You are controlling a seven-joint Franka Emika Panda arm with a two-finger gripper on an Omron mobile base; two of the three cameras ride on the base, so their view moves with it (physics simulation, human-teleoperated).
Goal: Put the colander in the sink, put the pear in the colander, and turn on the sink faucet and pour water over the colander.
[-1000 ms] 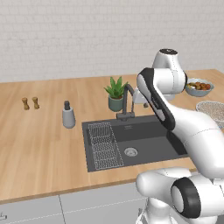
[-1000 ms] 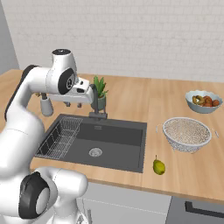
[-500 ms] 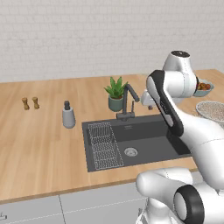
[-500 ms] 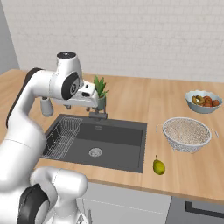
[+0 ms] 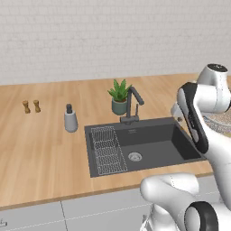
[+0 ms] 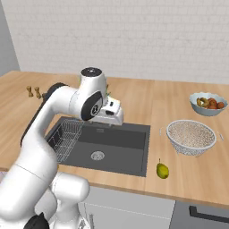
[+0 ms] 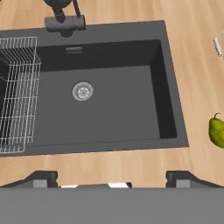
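Compared with one second earlier, the arm has been swung from the faucet [image 5: 132,103] side toward the right of the sink [image 6: 134,154]. The fingers [image 7: 42,178] are now seen spread wide, empty, above the sink's front edge. The colander [image 6: 191,137] stands on the tabletop [image 6: 188,174] right of the sink; the pear [image 6: 162,170] lies near the sink's front right corner. No writing can be read.
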